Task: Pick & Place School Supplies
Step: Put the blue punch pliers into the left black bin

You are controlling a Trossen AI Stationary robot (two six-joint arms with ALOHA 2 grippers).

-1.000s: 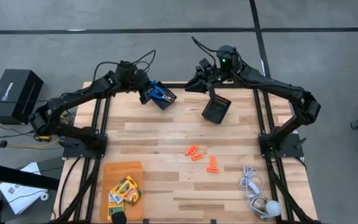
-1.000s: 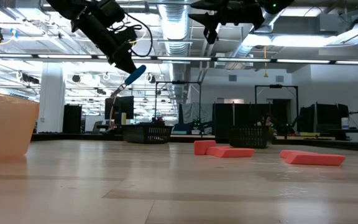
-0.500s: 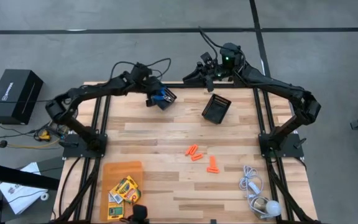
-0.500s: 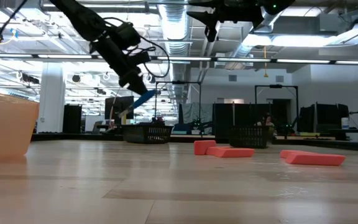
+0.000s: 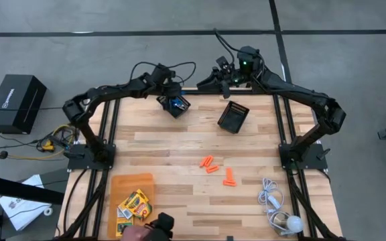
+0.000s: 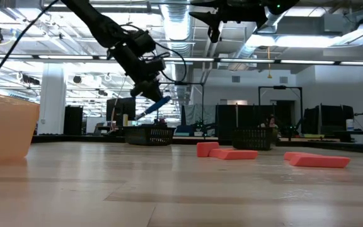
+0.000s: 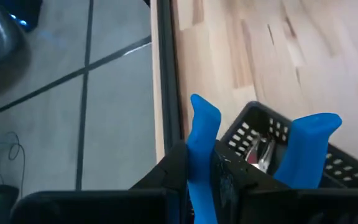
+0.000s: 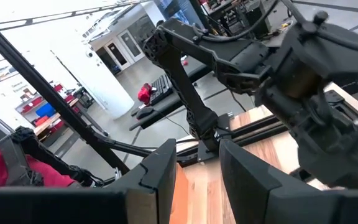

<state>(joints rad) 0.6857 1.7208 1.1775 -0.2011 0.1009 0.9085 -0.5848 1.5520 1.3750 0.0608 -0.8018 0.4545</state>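
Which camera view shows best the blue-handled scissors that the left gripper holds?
The left wrist view: the blue-handled scissors fill it, handles up, metal blades down inside a black mesh bin. The high view gives only a small blue patch at the left gripper; the low view shows one blue handle; the right wrist view shows none.

I see the left gripper at upper centre over a black mesh bin, blue scissors-like tool there. Right gripper waits upper right. Orange pieces mid-table, crayon boxes lower left.
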